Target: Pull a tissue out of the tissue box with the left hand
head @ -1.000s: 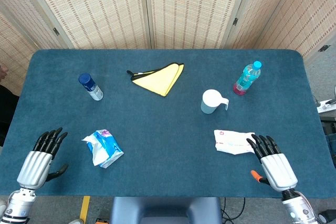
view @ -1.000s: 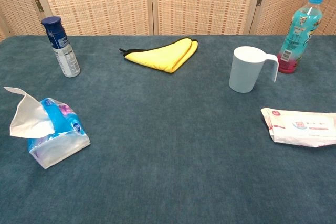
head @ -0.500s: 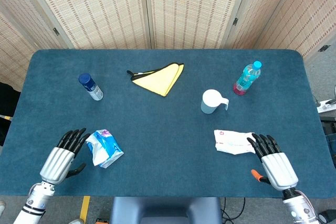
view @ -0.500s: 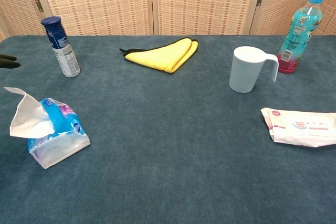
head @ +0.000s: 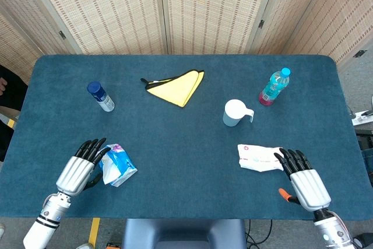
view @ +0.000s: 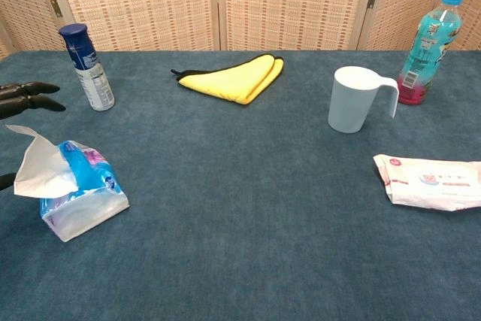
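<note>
Down at the near left of the table, my left hand sits just beside the tissue pack, fingers spread and holding nothing. A white tissue sticks up from the pack's top. My right hand is held above the table, fingers apart, fingertips beside the wipes packet.

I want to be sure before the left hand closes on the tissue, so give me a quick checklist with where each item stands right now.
1. Tissue sticks up out of the tissue box: ok.
2. Left hand beside the box, fingers apart, holding nothing: ok.
3. Fingers touching the tissue: cannot tell.
4. Spray bottle stands apart from the box: ok.
5. Right hand away from the box, beside the wipes pack: ok.
</note>
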`<state>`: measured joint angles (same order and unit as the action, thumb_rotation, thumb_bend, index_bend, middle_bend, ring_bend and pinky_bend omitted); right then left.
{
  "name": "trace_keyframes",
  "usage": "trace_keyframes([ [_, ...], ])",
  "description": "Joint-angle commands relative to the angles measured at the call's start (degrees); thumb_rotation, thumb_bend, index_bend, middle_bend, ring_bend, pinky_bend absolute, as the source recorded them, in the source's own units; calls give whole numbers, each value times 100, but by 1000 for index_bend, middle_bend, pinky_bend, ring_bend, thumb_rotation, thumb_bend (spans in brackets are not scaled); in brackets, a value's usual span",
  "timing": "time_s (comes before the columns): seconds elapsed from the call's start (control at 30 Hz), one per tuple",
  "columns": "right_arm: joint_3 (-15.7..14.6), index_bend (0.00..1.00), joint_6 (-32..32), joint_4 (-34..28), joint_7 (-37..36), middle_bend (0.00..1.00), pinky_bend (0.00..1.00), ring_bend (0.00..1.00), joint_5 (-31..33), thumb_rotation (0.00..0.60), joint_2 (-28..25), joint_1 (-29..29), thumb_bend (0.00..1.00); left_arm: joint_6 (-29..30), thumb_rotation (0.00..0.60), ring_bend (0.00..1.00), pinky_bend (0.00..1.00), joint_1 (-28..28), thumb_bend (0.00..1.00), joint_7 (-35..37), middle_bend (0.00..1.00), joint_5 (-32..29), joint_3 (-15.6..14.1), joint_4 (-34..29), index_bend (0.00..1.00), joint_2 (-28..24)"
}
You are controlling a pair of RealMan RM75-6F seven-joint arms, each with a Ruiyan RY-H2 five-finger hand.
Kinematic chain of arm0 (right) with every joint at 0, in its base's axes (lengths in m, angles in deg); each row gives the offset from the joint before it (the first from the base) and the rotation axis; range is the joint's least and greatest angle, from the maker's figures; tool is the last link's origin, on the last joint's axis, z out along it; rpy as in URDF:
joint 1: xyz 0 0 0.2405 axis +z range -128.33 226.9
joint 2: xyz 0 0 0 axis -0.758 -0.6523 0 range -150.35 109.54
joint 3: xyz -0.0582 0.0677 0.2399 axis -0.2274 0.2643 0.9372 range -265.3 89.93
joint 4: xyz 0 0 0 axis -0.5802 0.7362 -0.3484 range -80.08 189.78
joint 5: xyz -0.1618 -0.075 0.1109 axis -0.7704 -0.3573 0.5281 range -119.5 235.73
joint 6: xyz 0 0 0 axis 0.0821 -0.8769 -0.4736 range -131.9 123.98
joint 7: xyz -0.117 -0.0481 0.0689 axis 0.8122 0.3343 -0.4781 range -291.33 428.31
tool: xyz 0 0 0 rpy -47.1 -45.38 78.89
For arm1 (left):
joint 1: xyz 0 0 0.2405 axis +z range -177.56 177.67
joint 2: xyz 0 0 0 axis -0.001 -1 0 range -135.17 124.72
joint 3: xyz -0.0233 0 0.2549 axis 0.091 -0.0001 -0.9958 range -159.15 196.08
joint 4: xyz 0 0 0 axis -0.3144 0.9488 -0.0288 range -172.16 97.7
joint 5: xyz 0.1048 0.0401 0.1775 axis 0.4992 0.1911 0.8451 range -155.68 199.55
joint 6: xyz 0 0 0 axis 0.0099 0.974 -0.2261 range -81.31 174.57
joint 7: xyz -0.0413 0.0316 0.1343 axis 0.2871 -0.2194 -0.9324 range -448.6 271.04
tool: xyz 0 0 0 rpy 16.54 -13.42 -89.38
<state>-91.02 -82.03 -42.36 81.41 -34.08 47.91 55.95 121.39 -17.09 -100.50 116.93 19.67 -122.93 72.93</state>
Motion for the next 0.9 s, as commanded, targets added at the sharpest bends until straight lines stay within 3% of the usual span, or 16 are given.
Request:
trace_keyframes([
  [0.03, -3, 0, 10, -4, 7, 0, 35, 0, 4, 600, 1, 2, 146, -24, 600, 0, 155, -42, 426, 59, 0, -15, -2, 64, 330, 48],
  [0.37, 0, 0, 68, -21, 5, 0, 35, 0, 56, 600, -8, 17, 146, -115, 600, 0, 167, -155, 488, 313, 0, -94, -50, 384, 464, 243],
  [0.57, -10, 0, 74, -30, -4, 0, 35, 0, 46, 600, -12, 19, 146, 21, 600, 1, 184, -174, 591, 478, 1, -8, -93, 596, 615, 369],
  [0.9, -26, 0, 102, -31, 18, 0, 35, 0, 44, 600, -3, 24, 146, 363, 600, 9, 188, -150, 594, 540, 36, 188, -148, 460, 664, 294],
])
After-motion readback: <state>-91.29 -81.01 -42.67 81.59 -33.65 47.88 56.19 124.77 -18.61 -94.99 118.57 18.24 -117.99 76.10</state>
